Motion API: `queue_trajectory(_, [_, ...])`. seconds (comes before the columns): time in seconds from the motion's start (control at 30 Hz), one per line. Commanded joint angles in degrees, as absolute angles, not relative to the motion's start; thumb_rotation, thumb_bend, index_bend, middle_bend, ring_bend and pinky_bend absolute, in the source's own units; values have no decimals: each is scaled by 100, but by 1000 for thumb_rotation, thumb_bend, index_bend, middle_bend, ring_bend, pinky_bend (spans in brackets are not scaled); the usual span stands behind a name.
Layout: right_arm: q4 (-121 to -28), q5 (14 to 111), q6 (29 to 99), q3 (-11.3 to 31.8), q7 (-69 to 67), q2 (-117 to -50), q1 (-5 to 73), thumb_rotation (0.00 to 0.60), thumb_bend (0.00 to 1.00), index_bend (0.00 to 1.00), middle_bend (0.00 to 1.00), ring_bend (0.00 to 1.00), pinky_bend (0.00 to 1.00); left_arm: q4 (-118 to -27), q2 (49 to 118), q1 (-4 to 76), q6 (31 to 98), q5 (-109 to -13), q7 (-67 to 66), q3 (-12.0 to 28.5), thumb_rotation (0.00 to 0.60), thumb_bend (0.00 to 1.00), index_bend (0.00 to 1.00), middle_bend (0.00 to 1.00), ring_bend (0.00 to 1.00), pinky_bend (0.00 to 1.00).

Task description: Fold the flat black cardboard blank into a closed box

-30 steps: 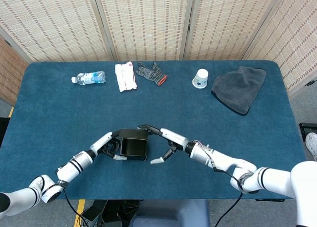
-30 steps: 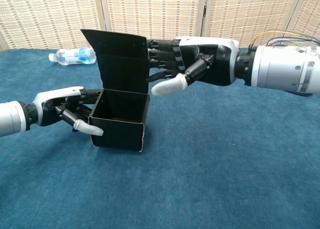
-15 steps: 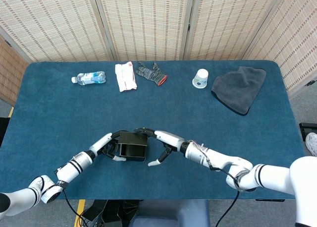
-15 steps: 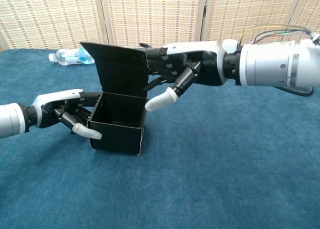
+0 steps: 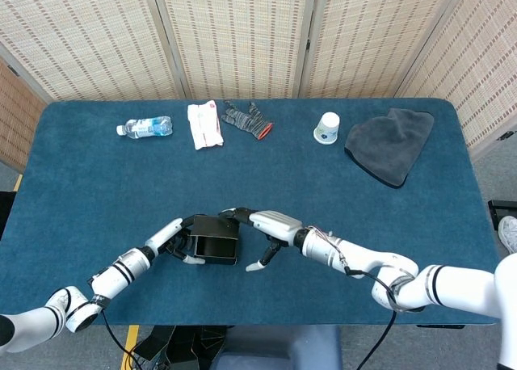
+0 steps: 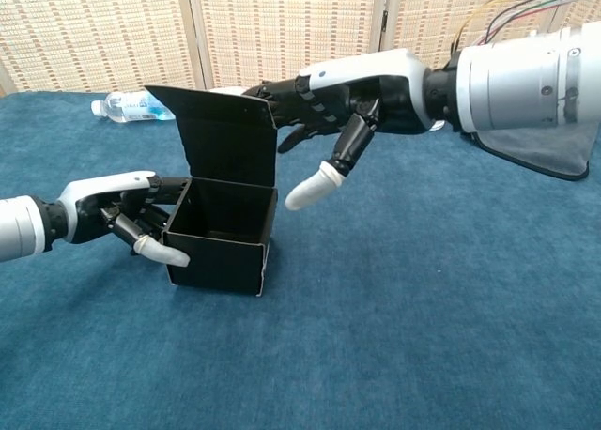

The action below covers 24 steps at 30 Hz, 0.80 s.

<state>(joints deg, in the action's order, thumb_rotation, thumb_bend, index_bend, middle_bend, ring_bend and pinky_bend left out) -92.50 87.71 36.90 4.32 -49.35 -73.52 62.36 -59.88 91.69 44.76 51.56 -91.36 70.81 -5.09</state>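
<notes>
The black cardboard box (image 6: 223,244) stands on the blue table, top open, with its lid flap (image 6: 225,137) upright at the back and leaning slightly forward. From above, the box (image 5: 214,237) lies near the table's front edge. My left hand (image 6: 130,220) grips the box's left wall, fingers curled against it. My right hand (image 6: 340,99) reaches in from the right with fingers spread. Its fingertips touch the top back edge of the lid flap and it holds nothing. The head view shows the left hand (image 5: 178,237) and the right hand (image 5: 264,226) on either side of the box.
Along the far edge lie a water bottle (image 5: 145,127), a white packet (image 5: 204,124), a grey glove (image 5: 247,119), a paper cup (image 5: 326,128) and a dark grey cloth (image 5: 392,144). Woven screens stand behind the table.
The right hand has turned at the lid flap's top edge and tipped the flap slightly forward. The box has barely moved, with the left hand still holding it.
</notes>
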Motion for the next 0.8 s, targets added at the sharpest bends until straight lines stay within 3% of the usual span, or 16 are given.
queue_trajectory(0.03, [-9383,8588,3516,490,-4608,-7242,6294,600,0,0,37,4,68,-5996,9161,4475,5141,-9127,7073,-506,600,136,199,261,644,781])
queue_trajectory(0.8, [-9406,8243,3268,539,-3051,-7657,6315,600,0,0,102,59,69,-5849,9252,4445,5010,-9066,7179,-496,600,136,190,261,644,781])
